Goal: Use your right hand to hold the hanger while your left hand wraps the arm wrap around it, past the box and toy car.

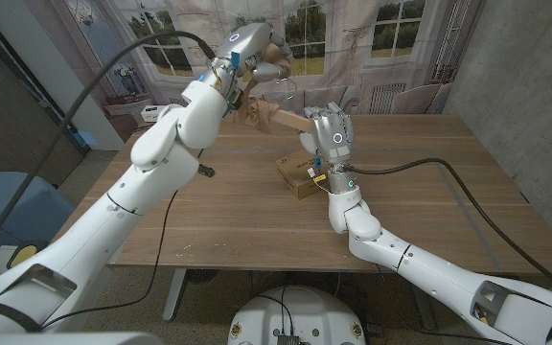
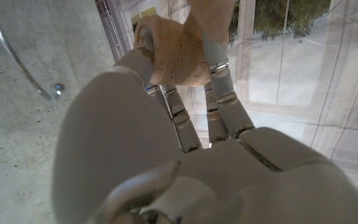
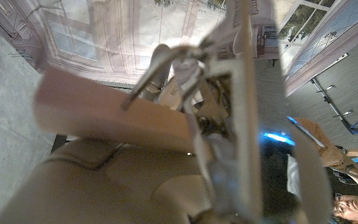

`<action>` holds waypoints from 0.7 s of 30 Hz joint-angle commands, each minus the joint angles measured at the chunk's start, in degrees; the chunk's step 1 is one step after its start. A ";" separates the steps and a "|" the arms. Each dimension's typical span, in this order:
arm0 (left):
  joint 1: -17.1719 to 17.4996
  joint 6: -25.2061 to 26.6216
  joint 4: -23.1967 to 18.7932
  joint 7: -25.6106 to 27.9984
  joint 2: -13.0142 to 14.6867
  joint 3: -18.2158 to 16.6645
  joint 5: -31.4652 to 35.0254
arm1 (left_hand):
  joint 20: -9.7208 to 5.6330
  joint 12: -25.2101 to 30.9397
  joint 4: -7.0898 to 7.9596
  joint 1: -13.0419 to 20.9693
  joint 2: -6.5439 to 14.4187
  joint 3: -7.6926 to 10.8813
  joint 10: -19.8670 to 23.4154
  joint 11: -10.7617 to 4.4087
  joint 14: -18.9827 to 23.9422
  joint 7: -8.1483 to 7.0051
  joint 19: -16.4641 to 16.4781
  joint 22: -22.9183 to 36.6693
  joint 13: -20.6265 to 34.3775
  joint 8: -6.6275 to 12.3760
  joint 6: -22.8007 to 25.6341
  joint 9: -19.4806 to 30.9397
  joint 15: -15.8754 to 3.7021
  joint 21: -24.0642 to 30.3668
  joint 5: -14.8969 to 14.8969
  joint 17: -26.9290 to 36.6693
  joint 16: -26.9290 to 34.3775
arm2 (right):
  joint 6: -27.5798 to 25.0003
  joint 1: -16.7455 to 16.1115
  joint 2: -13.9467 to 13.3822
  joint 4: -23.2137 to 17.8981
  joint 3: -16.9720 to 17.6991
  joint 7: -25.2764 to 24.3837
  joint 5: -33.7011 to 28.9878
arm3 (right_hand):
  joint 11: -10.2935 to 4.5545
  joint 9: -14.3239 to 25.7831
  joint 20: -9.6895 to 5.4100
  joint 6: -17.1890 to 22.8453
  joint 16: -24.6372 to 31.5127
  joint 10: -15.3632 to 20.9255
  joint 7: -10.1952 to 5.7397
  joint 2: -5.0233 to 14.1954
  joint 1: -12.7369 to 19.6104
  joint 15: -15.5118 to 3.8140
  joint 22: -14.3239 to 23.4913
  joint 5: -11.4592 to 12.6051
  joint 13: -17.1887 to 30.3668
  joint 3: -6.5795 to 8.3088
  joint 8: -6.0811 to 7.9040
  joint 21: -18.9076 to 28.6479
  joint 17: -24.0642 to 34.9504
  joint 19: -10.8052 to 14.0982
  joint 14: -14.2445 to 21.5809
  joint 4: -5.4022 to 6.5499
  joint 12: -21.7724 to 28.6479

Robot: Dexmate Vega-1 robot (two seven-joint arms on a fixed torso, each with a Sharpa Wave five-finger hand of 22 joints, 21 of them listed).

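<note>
Raised above the far part of the table, the left hand (image 1: 257, 50) of smooth white and grey plastic grips a wad of beige, woven elastic arm wrap (image 1: 268, 59); the left wrist view shows the soft, ribbed fabric (image 2: 178, 53) bunched between the jointed metallic fingers (image 2: 219, 68). From that wad a strip of the same cloth runs down toward the pale wooden hanger (image 1: 281, 119), whose flat, smooth-sanded bar slants from about ten o'clock down to the right hand (image 1: 332, 139). That right hand stands upright near the table's centre, its glossy silver-grey fingers closed round the hanger's end, so it is grasping the hanger. In the right wrist view the bar (image 3: 114, 115) appears as a broad tan plank, blurred, with thin curved metal wire and clip parts (image 3: 166, 78) crossing in front of it. Just below the right hand, at roughly seven o'clock from it, a small brown cardboard box (image 1: 295, 175) sits on the matte, grained wooden table (image 1: 429, 201), its edges square and its top printed with dark marks too small to read. Black cables trail along both white arms. Behind the table hangs a wrinkled printed backdrop (image 1: 372, 38) picturing windows and greenery. A person's face and sleeve (image 3: 350, 205) show at the right wrist view's corner.
</note>
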 commanded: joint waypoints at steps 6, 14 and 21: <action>-4.75 1.58 -0.05 -9.58 6.68 -0.22 -15.97 | -9.32 -2.43 11.14 -13.72 7.64 -5.88 -0.65 0.06 27.65 -1.46 -7.37 -0.53 -3.97 -3.48 -3.97 -0.49 -22.53 -1.35 -0.06 -7.09 -3.34 | -0.09 0.17 0.66 1.18 0.41 0.21 0.12 | -0.17 0.06 -4.33 0.29 0.17 0.13 0.33 2.06 -1.64 -0.24 0.31 -0.24 0.20 0.45 0.44 0.29 0.06 -0.06 0.01 -0.01 0.12; -4.62 -1.50 1.74 -7.66 8.70 -1.00 -22.29 | 1.53 -4.55 18.62 -34.39 4.47 -11.32 -6.21 3.57 17.86 0.08 -12.03 -0.58 -8.50 -6.80 -13.55 -3.54 -16.24 -11.92 0.47 -13.52 -6.03 | 0.08 0.66 0.92 1.63 0.27 0.21 0.38 | -0.16 0.07 -4.33 0.19 0.17 0.07 0.28 2.05 -1.67 -0.25 0.32 -0.23 0.20 0.46 0.48 0.29 0.05 -0.10 -0.04 0.00 0.12; -1.71 -9.44 4.65 -0.36 8.97 -2.54 -24.76 | 7.48 -4.74 16.90 -42.39 3.05 -13.73 -20.93 5.01 -6.79 -3.42 -29.85 -0.10 -14.78 -6.99 -26.55 -7.61 -10.62 -25.63 0.97 -20.87 -6.45 | 0.02 0.97 1.34 2.16 0.32 0.25 0.94 | -0.13 0.03 -4.32 0.12 0.18 0.07 0.24 2.06 -1.68 -0.25 0.30 -0.22 0.20 0.48 0.49 0.26 0.06 -0.15 -0.05 0.00 0.12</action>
